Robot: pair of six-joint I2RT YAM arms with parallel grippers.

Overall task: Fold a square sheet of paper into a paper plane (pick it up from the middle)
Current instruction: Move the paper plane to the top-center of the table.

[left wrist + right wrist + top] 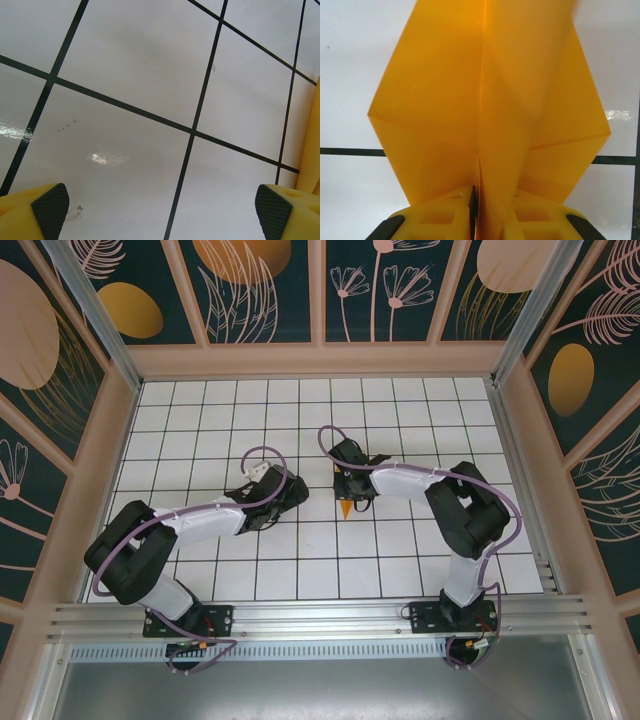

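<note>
The paper plane (485, 100) is orange-yellow folded paper with a central lengthwise crease and two wing flaps spread to either side. My right gripper (479, 210) is slightly open around its central fold, and the yellow fingers (440, 217) are not pressed together. From above, only the plane's small pointed tip (345, 508) shows below the right gripper (350, 490), near the table's middle. My left gripper (293, 490) hovers just left of it, open with nothing between its pads (50, 210). A strip of the orange paper (311, 145) shows at the right edge of the left wrist view.
The white gridded table (200, 420) is boxed in by pink-framed walls (320, 360) with dark painted panels. An aluminium rail (320, 615) carries both arm bases along the near edge. The right arm's elbow (470, 510) stands over the right side of the table.
</note>
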